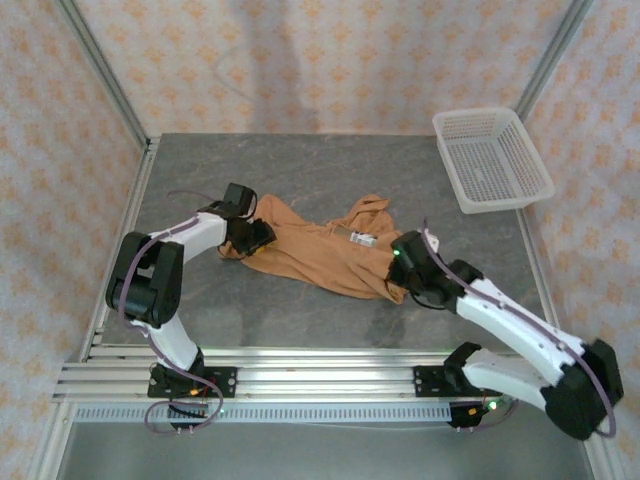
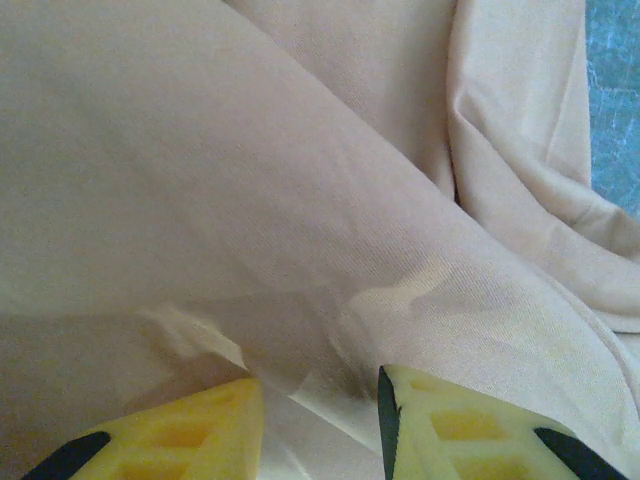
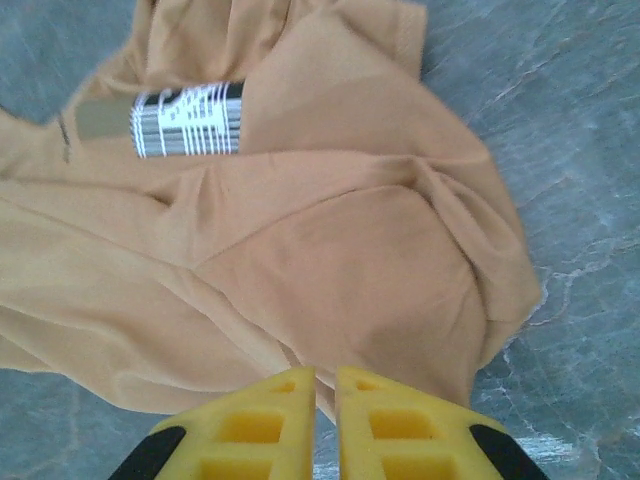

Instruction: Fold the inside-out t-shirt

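Observation:
The inside-out t-shirt lies crumpled on the grey table, an orange-brown cloth with a white barcode label. My left gripper sits at the shirt's left end. In the left wrist view its yellow fingers stand a little apart, my left gripper part open over a fold of the t-shirt. My right gripper is at the shirt's right end. In the right wrist view my right gripper hangs just over the near edge of the t-shirt, its fingers together but for a thin slit with nothing in it. The label lies beyond.
A white plastic basket stands at the back right corner. Metal frame posts rise at the table's back corners, with patterned walls behind. Bare table shows in front of the shirt and behind it.

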`<state>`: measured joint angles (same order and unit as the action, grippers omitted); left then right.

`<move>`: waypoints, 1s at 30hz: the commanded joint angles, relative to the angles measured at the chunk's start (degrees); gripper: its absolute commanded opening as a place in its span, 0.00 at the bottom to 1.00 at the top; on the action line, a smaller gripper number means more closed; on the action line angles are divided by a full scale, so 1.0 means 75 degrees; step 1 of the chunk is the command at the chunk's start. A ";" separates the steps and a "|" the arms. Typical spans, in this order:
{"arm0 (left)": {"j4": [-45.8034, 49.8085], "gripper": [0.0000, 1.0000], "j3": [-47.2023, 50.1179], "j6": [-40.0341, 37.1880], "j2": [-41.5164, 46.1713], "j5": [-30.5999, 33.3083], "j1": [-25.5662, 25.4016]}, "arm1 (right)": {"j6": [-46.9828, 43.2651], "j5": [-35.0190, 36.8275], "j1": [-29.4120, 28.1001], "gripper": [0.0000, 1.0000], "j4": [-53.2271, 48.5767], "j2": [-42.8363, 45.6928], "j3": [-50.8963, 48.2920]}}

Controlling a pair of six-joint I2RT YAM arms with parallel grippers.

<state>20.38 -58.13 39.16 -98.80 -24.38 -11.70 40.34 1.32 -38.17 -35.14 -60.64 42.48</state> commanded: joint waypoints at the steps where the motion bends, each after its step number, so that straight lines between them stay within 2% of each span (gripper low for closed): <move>1: 0.0224 0.36 -0.0183 0.0029 0.0175 0.0262 -0.0079 | -0.0550 0.0333 -0.0358 0.13 -0.0611 -0.0710 0.0438; 5: 0.0212 0.36 -0.0194 0.0052 0.0196 0.0261 -0.0141 | -0.0846 -0.0165 -0.0465 0.08 -0.0484 -0.1518 0.0592; 8: 0.0212 0.36 -0.0207 0.0053 0.0178 0.0262 -0.0177 | -0.0924 -0.0072 -0.0465 0.04 -0.0602 -0.2151 0.0739; 18: 0.0236 0.35 -0.0219 0.0029 0.0178 0.0239 -0.0180 | -0.0613 0.2390 -0.0032 0.00 -0.1707 -0.3740 0.1718; 21: 0.0259 0.35 -0.0241 0.0019 0.0166 0.0239 -0.0174 | -0.0532 0.2529 -0.0033 0.00 -0.1680 -0.3775 0.1780; 23: 0.0259 0.35 -0.0262 0.0017 0.0154 0.0239 -0.0187 | -0.0562 0.2288 -0.0031 0.08 -0.1566 -0.3759 0.1734; 26: 0.0271 0.35 -0.0268 0.0006 0.0143 0.0239 -0.0176 | -0.0545 0.1804 -0.0042 0.26 -0.1448 -0.3715 0.1546; 30: 0.0271 0.35 -0.0277 0.0005 0.0131 0.0239 -0.0184 | -0.0293 0.1237 -0.0182 0.32 -0.1140 -0.3368 0.1024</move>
<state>20.43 -58.94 39.16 -98.80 -23.92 -12.78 36.36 12.78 -38.74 -43.68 -88.23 52.66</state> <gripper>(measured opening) 0.351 0.313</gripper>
